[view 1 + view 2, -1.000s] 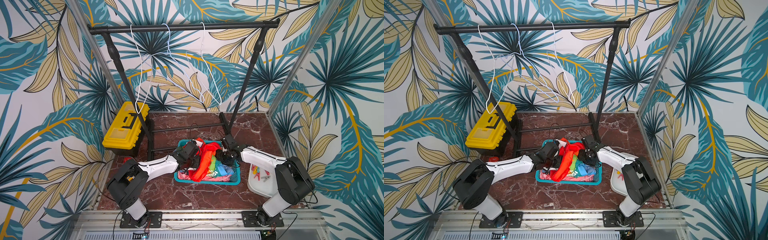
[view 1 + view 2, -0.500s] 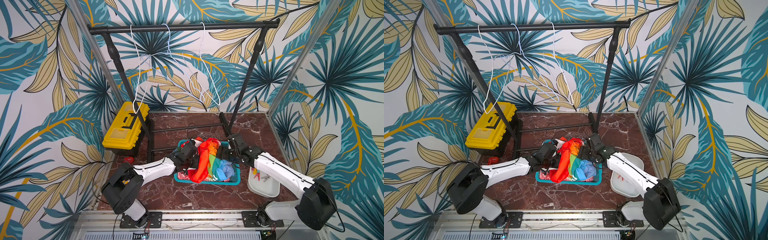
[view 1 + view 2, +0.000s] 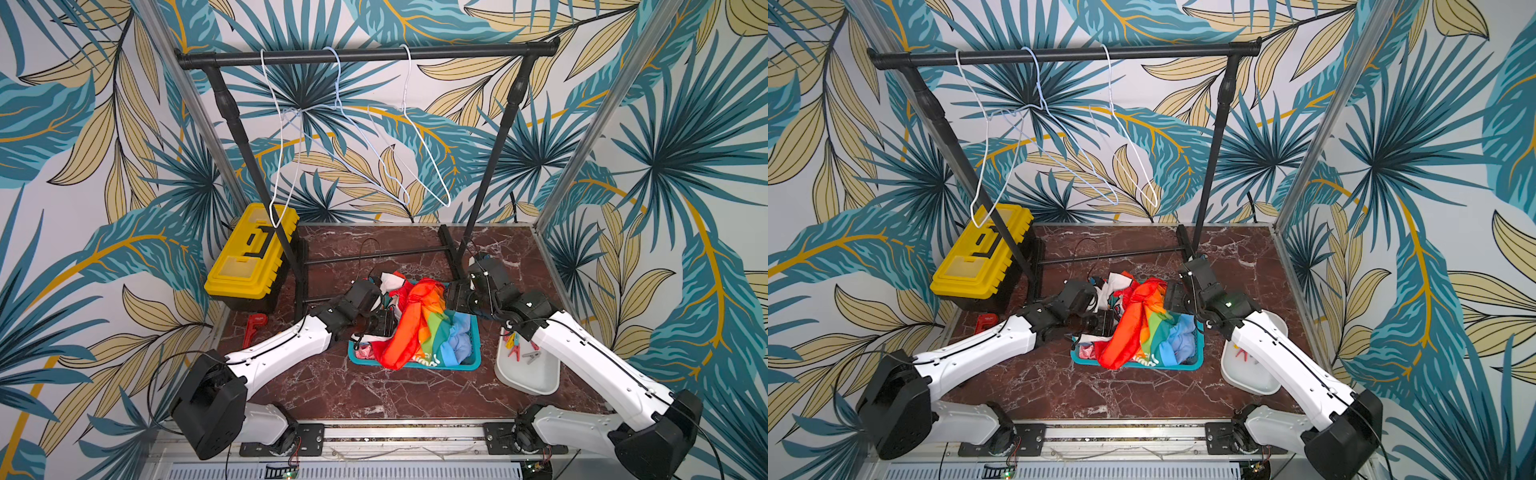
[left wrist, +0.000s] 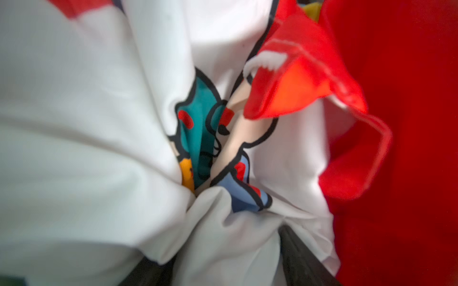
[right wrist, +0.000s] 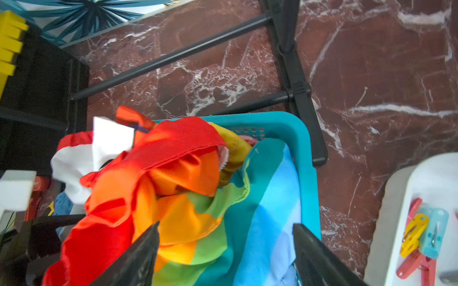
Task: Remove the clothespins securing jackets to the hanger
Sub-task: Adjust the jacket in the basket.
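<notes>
Heaped in a teal slotted plastic basket (image 3: 465,365): the small thin hooded jackets (image 3: 419,328), rainbow-striped cloth uppermost, red folds spilling over the near rim, a scrap of pink low at the near left corner. Close white cartoon-printed fabric (image 4: 99,123) fills the left wrist view. Just right of the basket, in a white plastic tray (image 3: 528,380): the small plastic clothespins (image 3: 514,348), red, yellow and teal. Below all of it, dark red marble-look floor (image 3: 374,395); on three sides, walls of teal and gold leaf print. Behind the basket stands a black metal rail (image 3: 457,50) carrying three white wire hangers (image 3: 336,83); yellow plastic toolbox (image 3: 249,253) by its left post. Left gripper (image 3: 386,323) at the basket's left edge, jaws well parted, fingers (image 4: 304,257) pushed into the white cloth, fabric bulging into the gap. Right gripper (image 5: 225,224) at the far right corner, jaws wide apart just above the rainbow cloth, holding nothing.
</notes>
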Available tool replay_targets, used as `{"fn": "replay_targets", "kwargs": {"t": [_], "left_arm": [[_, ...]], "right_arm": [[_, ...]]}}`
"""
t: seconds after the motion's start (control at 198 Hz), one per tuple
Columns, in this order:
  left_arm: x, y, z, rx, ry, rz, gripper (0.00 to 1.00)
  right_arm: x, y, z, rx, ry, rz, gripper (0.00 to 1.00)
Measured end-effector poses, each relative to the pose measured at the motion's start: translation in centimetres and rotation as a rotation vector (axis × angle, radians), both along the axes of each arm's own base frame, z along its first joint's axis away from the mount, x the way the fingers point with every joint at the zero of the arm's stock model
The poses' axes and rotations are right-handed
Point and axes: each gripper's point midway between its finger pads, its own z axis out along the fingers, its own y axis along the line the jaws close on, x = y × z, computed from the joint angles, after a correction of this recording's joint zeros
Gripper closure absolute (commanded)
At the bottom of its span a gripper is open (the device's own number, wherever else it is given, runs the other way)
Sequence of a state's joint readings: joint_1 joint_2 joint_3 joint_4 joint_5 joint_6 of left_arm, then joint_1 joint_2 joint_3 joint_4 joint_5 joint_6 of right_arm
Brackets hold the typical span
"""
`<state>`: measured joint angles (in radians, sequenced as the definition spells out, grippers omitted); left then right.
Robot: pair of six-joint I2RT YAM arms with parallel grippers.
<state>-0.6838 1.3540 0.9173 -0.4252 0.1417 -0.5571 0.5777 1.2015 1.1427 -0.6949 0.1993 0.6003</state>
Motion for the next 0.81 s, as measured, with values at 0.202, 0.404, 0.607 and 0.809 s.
{"fn": "replay_targets", "kwargs": {"t": [0.202,0.404,0.607,0.809], "left_arm": [[0.5,1.5,4.7,-0.082,-0.060,0.022,0.28],[0.4,3.7,7.7,-0.123,-0.122,0.063,0.25],[0.8,5.0,9.1,-0.141,-0.164,0.092,0.26],[1.1,4.5,6.9,-0.115,-0.101,0.074,0.26]], "right_arm": [[1.2,3.5,2.4,0.026,-0.042,0.108,0.39],[3.3,7.2,-1.2,0.040,0.049,0.184,0.49],[3.9,9.1,-7.1,0.038,0.173,0.220,0.52],[3.7,9.6,-12.5,0.052,0.262,0.210,0.52]]}}
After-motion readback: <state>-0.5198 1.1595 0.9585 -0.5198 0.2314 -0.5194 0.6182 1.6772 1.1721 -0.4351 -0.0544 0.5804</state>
